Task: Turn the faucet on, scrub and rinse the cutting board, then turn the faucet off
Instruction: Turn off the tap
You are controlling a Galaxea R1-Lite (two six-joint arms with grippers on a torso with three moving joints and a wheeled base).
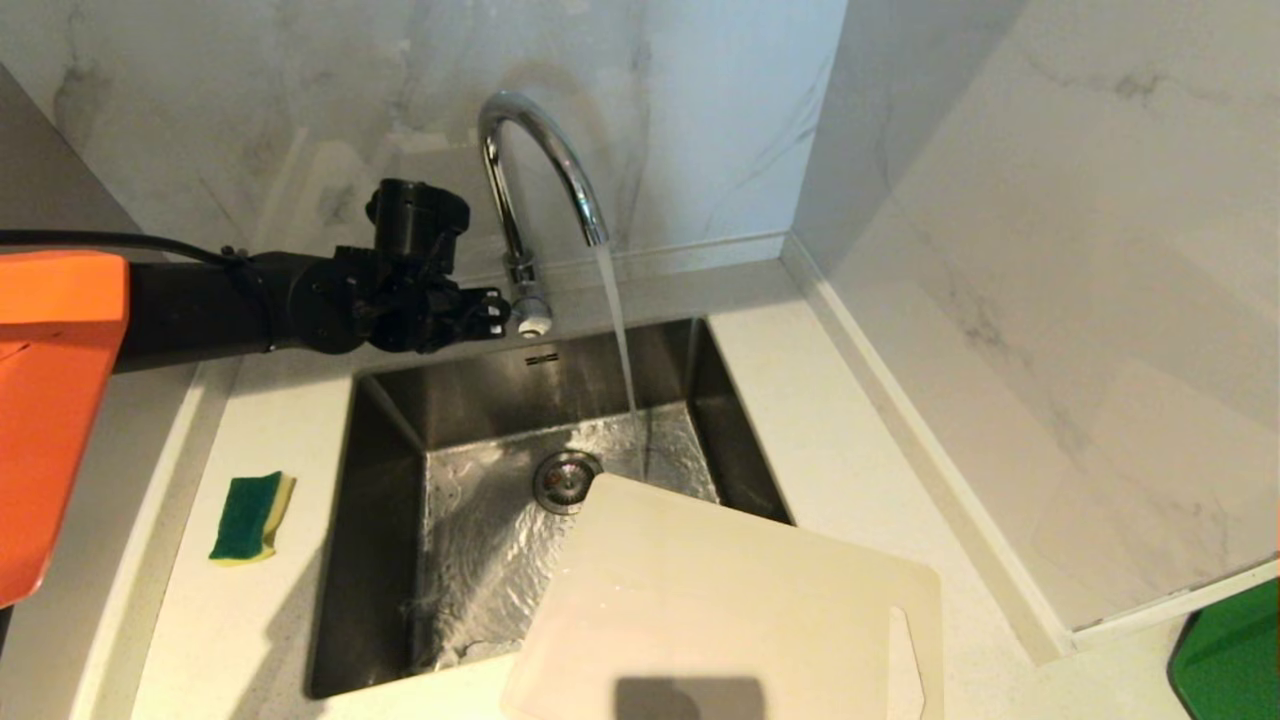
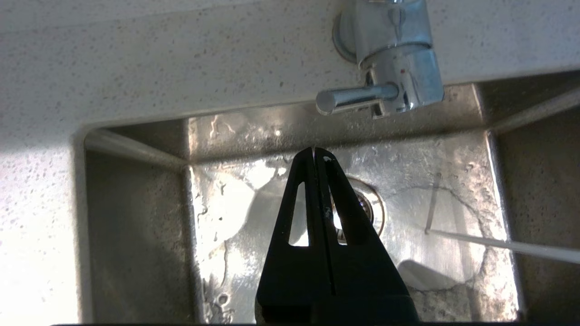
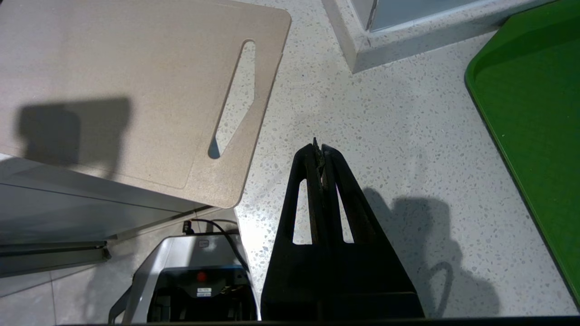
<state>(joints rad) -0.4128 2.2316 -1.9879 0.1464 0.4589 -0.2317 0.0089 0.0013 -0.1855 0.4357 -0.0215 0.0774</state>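
The chrome faucet (image 1: 540, 150) stands behind the sink (image 1: 335, 560), and a stream of water (image 1: 622, 340) runs from its spout onto the sink floor. Its side lever (image 1: 533, 318) sticks out low on the body. My left gripper (image 1: 497, 308) is shut and empty, its tips just beside the lever's knob. In the left wrist view the lever (image 2: 353, 97) shows a small gap from the shut gripper (image 2: 315, 151). The beige cutting board (image 1: 730, 610) lies flat over the sink's front right corner. My right gripper (image 3: 319, 147) is shut above the counter beside the board's slot end (image 3: 113, 68).
A green and yellow sponge (image 1: 250, 517) lies on the counter left of the sink. A green tray (image 1: 1230, 650) sits at the far right, also seen as a green tray (image 3: 534, 90) in the right wrist view. Marble walls close in the back and right sides.
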